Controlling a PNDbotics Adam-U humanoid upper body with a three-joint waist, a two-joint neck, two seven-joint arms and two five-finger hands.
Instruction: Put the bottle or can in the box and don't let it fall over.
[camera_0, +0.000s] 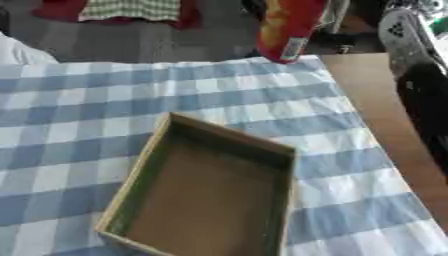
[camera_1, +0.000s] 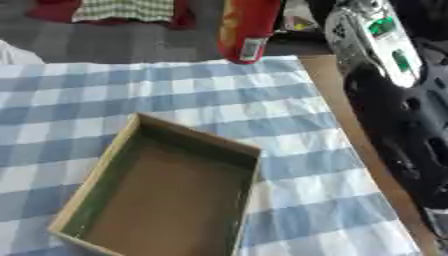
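Observation:
A tall red and orange can (camera_0: 293, 30) hangs tilted over the far edge of the table, its top cut off by the picture's upper edge. My right arm comes up the right side, and my right hand (camera_1: 302, 19) sits against the can's right side, curled on it and mostly hidden behind it. An open cardboard box (camera_0: 206, 195) lies on the blue and white checked cloth (camera_0: 87, 100) in the near middle, with nothing inside. The can is well beyond the box's far corner. My left hand does not show.
The bare wooden table top (camera_0: 367, 85) shows to the right of the cloth, partly under my black arm (camera_1: 394, 130). Something white (camera_0: 17, 52) pokes in at the far left edge. Beyond the table is grey floor with red and checked fabric (camera_0: 127, 10).

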